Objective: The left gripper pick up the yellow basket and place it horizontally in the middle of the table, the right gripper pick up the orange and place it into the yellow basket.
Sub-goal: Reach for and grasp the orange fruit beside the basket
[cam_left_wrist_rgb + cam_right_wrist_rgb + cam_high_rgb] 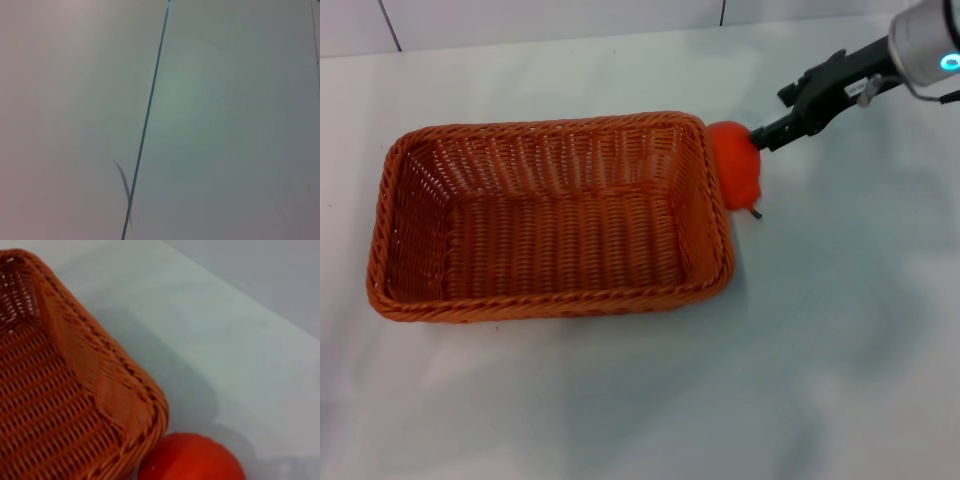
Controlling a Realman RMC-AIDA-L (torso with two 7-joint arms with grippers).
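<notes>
The yellow basket (550, 215), an orange-brown wicker basket, lies lengthwise across the middle of the white table (820, 350), and it is empty. The orange (735, 165) is right against the outside of the basket's right end, its dark stem pointing toward me. My right gripper (760, 137) reaches in from the back right and is open beside the orange. The right wrist view shows the orange (192, 457) close beside the basket's corner (120, 395). My left gripper is out of view; its wrist view shows only a pale surface with a thin dark seam (147, 115).
The table's back edge meets a pale wall (550, 20) behind the basket. White tabletop lies in front of the basket and to its right.
</notes>
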